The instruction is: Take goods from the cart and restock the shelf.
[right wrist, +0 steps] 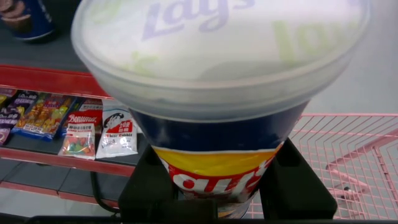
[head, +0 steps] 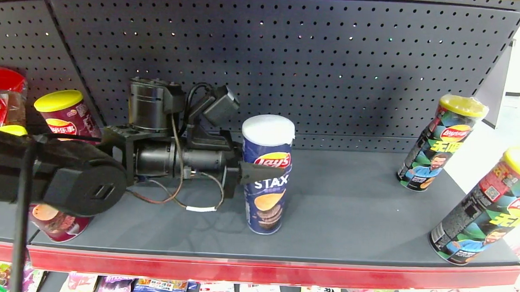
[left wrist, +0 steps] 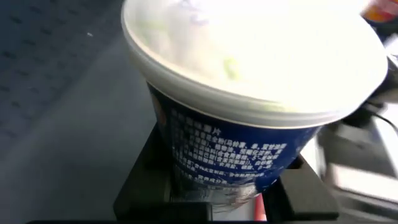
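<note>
Left pincer (head: 263,174) pinching a blue cardboard crisp can with a white plastic lid (head: 266,172) on the shelf.
The can stands upright midway along the dark grey metal shelf with a red front lip (head: 349,211), before a black pegboard back wall (head: 290,55). Green yellow-lidded cans (head: 440,143) stand towards the shelf's right end, purple ones (head: 66,113) at its left. The right pincer (right wrist: 227,193) grips a second blue can with a translucent lid (right wrist: 224,143), a pink wire cart (right wrist: 348,162) behind it.

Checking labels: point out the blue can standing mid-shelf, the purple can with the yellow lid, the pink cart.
Blue can (head: 266,181), head view, front label.
Purple can (head: 70,120), head view, side label.
Pink cart (right wrist: 348,149), right wrist view, wire mesh.
</note>
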Controlling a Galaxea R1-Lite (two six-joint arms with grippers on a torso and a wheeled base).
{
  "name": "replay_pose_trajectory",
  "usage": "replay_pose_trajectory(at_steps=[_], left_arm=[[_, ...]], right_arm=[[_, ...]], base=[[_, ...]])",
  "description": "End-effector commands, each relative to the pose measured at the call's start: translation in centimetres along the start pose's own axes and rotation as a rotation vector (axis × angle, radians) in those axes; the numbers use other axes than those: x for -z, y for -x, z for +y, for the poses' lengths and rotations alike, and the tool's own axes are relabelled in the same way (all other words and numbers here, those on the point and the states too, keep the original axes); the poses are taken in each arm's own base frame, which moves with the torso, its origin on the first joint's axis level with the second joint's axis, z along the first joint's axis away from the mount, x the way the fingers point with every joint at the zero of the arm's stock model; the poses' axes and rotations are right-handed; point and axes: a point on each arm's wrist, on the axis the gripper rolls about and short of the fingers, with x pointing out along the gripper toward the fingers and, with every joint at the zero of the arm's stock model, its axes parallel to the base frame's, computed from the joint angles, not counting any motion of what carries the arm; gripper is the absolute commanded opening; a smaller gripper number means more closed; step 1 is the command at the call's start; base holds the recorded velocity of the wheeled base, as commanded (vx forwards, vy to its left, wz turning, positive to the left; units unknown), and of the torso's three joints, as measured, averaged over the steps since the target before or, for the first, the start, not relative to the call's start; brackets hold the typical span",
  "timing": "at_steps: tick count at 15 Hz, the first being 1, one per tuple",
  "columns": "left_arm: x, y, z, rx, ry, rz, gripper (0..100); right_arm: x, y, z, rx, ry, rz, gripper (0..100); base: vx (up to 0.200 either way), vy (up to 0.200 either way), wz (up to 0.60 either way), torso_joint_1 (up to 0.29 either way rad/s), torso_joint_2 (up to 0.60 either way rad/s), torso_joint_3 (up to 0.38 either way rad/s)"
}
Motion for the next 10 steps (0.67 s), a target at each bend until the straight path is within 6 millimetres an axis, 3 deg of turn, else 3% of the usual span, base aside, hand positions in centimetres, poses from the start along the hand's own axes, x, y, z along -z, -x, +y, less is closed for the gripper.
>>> replay_pose_trajectory(at_steps=[1, 4, 10], left_arm=[[-0.3, 1.6, -2.2, 0.034, -0.026, -0.009, 0], [1.0, 1.7, -2.4, 0.080, -0.089, 0.014, 0], [1.5, 1.7, -2.1, 0.079, -0.090, 0.014, 0]], right_arm=[[0.0, 0.0, 0.0, -0.001, 0.000, 0.002, 0], [-0.1, 0.0, 0.0, -0.001, 0.000, -0.003, 0], [-0.4, 0.2, 0.0, -0.001, 0.002, -0.013, 0]], base=[[0.000, 0.000, 0.00, 0.000, 0.00, 0.000], [0.000, 0.000, 0.00, 0.000, 0.00, 0.000], [0.000, 0.000, 0.00, 0.000, 0.00, 0.000]])
